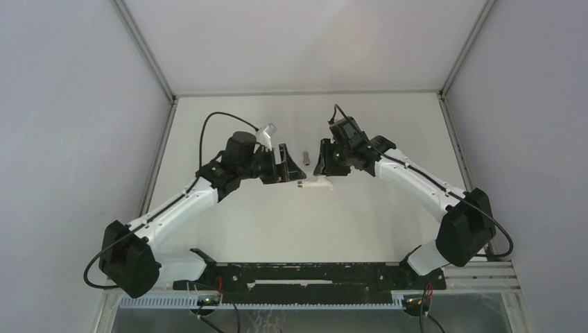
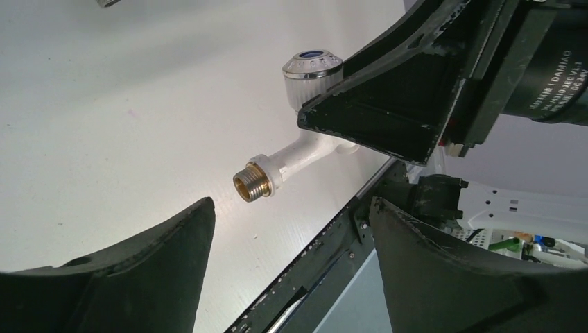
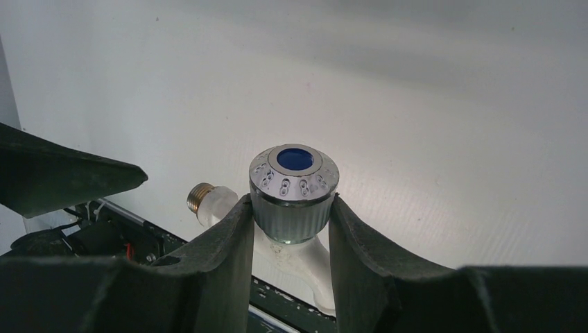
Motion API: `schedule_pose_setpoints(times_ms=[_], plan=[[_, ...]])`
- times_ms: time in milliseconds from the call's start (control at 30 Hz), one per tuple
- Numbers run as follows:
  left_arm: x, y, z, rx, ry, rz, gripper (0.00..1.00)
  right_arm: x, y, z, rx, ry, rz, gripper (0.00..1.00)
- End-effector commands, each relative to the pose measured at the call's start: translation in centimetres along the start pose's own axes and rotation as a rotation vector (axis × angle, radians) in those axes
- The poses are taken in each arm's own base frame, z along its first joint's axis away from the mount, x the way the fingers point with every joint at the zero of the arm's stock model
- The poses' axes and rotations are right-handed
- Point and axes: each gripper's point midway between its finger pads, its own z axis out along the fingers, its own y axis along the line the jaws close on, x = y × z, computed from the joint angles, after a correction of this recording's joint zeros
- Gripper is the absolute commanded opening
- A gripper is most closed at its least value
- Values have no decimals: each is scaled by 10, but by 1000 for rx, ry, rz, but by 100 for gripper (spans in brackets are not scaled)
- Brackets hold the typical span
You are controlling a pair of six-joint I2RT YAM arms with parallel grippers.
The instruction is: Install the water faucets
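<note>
Seen from above, your two arms meet over the middle of the white counter [image 1: 360, 229]. The right pincer [image 1: 323, 161] carries the white tap [image 1: 320, 184], just beside the left pincer [image 1: 294, 166]. The grey fitting [image 1: 305, 153] lies loose on the counter between the two, touched by neither.

From the left wrist, the left pincer's fingers [image 2: 139, 277] stand wide apart with nothing between them. The tap's brass thread [image 2: 247, 184] points toward them, near but apart.

From the right wrist, the right pincer is clamped on the tap's chrome knob [image 3: 295, 194], one finger on either side, and the tap appears held off the counter.

The step in hand looks like the passing of the tap from the right pincer to the left, barely begun. Your next move likely calls for the free left pincer to take hold of the tap at its brass-thread end.
</note>
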Motion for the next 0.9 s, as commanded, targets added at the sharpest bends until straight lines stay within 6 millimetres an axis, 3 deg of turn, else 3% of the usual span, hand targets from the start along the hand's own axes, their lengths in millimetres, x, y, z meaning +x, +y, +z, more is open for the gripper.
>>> schedule_pose_setpoints(times_ms=[0,200,333,600,867], plan=[[8,-4,-9,52,16,12,87,-23,19,-22,-105,-111,-7,0],[14,-10,-11,141,38,-20,89,-30,39,-45,-360,-160,48,0],[14,-26,-14,246,34,-29,90,-32,43,-55,-444,-161,64,0],[7,-50,-18,387,9,-59,90,-32,54,-62,-517,-156,67,0],[3,-52,-16,406,-8,-80,80,-30,58,-65,-535,-153,50,0]])
